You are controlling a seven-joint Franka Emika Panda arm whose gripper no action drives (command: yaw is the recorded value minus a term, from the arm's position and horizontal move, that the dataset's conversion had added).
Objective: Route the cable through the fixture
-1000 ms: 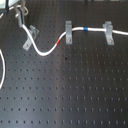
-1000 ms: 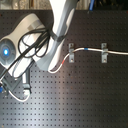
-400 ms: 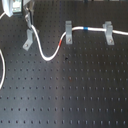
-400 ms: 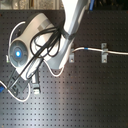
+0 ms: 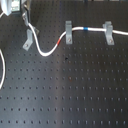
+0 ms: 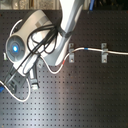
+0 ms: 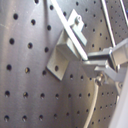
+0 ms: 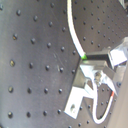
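Observation:
The white cable [image 5: 47,52] runs from the first exterior view's right through two square brackets, with its blue band [image 5: 86,30] between them and its red band [image 5: 62,43] just past the second. It then sags and rises across the slanted grey fixture [image 5: 30,39] to my gripper [image 5: 22,16] at the first exterior view's upper left. The gripper is shut on the cable partway along, by its green band. In the first wrist view the cable [image 7: 67,27] lies over the fixture [image 7: 61,56] right beside my gripper [image 7: 95,65]. I cannot tell if it sits inside the clip. The second exterior view shows my gripper [image 6: 32,80] low under the arm.
Two square grey brackets [image 5: 68,31] [image 5: 108,32] stand on the black perforated board [image 5: 75,90]. A plain white cable [image 5: 2,75] curves along the first exterior view's left edge. The arm's body [image 6: 35,35] covers the second exterior view's left part.
My gripper has moved a little towards the first exterior view's right with the cable, drawing the cable along over the slanted fixture. The brackets have not moved.

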